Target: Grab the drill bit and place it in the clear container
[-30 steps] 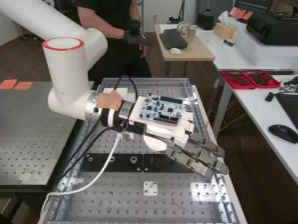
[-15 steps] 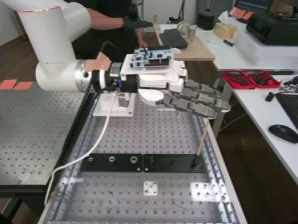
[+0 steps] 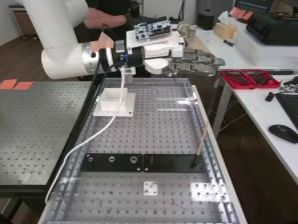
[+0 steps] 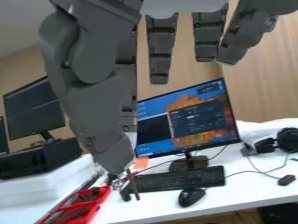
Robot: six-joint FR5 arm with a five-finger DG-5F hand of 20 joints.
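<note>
On the perforated bench (image 3: 149, 135), lower than the hand (image 3: 193, 65), one thin rod (image 3: 202, 141) leans in dark block (image 3: 171, 163), perhaps for easier pinching; the fingers are straight.

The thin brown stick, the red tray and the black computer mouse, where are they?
Stick (image 3: 201, 142): high view, middle of its shaft.
Red tray (image 3: 241, 87): high view, near rim.
Mouse (image 4: 191, 197): wrist view, middle of its back.

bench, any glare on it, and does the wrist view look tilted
High view: bright glare on the bench at lower right, paler streaks toward its far right; wrist view: looks tilted, with the lit monitor and desk edge slanting.
</note>
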